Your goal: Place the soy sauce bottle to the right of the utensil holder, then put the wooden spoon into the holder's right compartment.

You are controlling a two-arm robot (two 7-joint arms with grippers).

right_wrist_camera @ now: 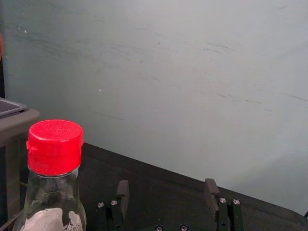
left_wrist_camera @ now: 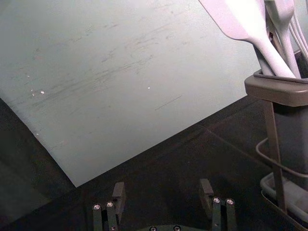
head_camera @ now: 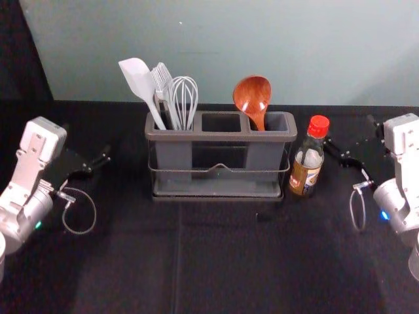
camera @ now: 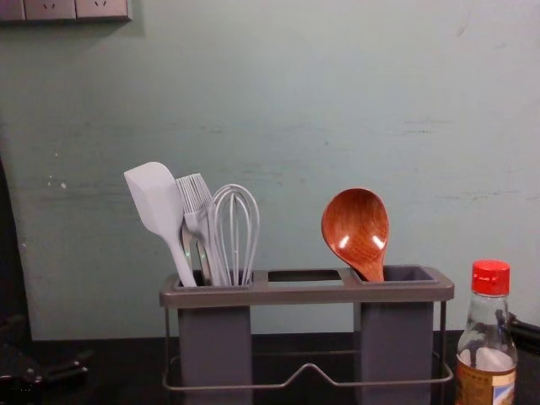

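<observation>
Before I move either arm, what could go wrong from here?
The open right gripper is close beside the soy sauce bottle; a careless move could tip it. A knock might also push the bottle into the nearby utensil holder. The wooden spoon leans in the right compartment and could shift if the holder is bumped.

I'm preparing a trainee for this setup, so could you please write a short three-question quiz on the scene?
1. Multiple choice: Which compartment of the utensil holder does the wooden spoon stand in?
a) left
b) middle
c) right

2. True or false: The soy sauce bottle stands upright to the right of the holder.

3. Fill in: The left gripper and the right gripper, one out on each side of the holder, are open and hold ______.

Key: 1 c; 2 true; 3 nothing
</observation>
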